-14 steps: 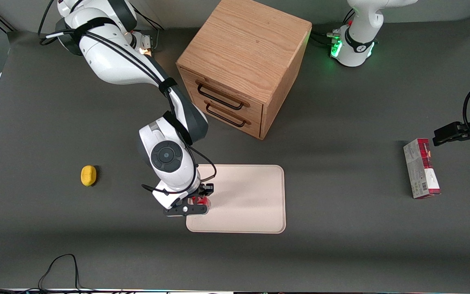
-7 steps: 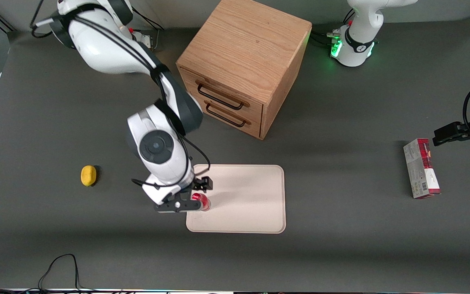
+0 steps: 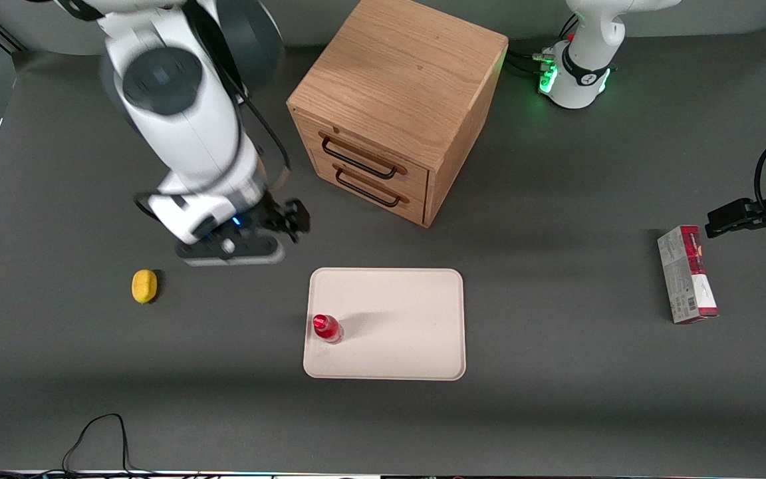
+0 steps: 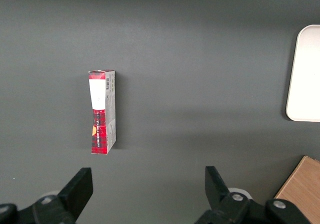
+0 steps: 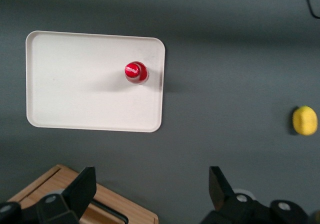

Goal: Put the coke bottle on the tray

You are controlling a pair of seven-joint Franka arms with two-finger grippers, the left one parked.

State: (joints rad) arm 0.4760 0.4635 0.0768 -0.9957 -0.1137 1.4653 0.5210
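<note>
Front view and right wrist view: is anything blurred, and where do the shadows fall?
Front view: the working arm and its open gripper, raised above bare table between the drawer box and the lemon, look motion-smeared; the coke bottle standing on the tray is sharp and throws a soft shadow across the tray toward the parked arm's end. Right wrist view: bottle and tray are sharp, with the same soft shadow.

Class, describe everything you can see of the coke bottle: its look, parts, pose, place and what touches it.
The coke bottle is small, slim and red, with a red cap and a paler, clear-looking base. It stands upright on the tray, near the rim at the working arm's end, casting a faint shadow across the cream surface. Only the tray touches it. The gripper is open and raised well clear, nearer to the front camera than the tray.
</note>
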